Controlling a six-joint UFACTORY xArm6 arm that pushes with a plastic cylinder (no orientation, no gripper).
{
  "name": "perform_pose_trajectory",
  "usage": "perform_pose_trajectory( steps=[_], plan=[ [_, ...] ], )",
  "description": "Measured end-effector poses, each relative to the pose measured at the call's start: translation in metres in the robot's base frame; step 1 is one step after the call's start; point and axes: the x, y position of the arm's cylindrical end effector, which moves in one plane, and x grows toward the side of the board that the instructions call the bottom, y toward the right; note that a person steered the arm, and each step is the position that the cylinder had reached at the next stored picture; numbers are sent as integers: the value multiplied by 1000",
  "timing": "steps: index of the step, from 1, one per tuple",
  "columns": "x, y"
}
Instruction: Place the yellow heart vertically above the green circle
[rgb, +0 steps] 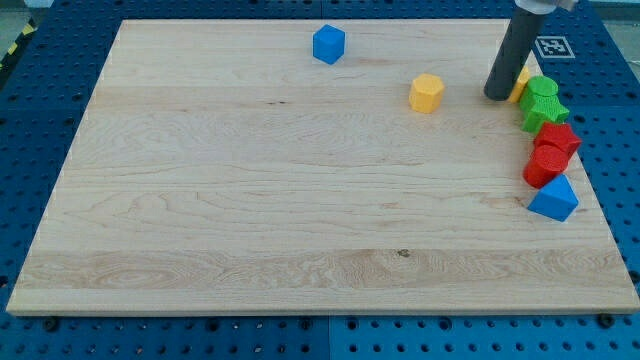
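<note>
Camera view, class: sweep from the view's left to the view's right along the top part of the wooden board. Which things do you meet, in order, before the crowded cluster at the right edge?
Blue cube block → yellow hexagonal block → my tip, the dark rod's lower end → the cluster, starting with a partly hidden yellow block and a green round block.

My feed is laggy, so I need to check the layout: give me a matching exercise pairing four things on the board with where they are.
Things:
1. blue cube
2. blue triangle
3. yellow hexagon
4. my tip

Places:
A. far right, lowest in the row of blocks
B. near the top edge, left of everything else
C. just left of the green blocks
D. alone, left of the rod

Pairs: 1-B, 2-A, 3-D, 4-C
</note>
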Motion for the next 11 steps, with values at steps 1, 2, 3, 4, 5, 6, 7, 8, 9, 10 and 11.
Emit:
perform_pose_trajectory(
  steps=[1,2,3,4,5,6,7,8,9,10,11],
  plan=[
    [0,-16],
    [-13,-25],
    [-19,-20],
    [-20,-16],
    [-23,-10],
    [-30,-4],
    [-31,-1],
    [-28,-1],
    [-27,-2],
    [-27,8],
    [-27,16]
  ],
)
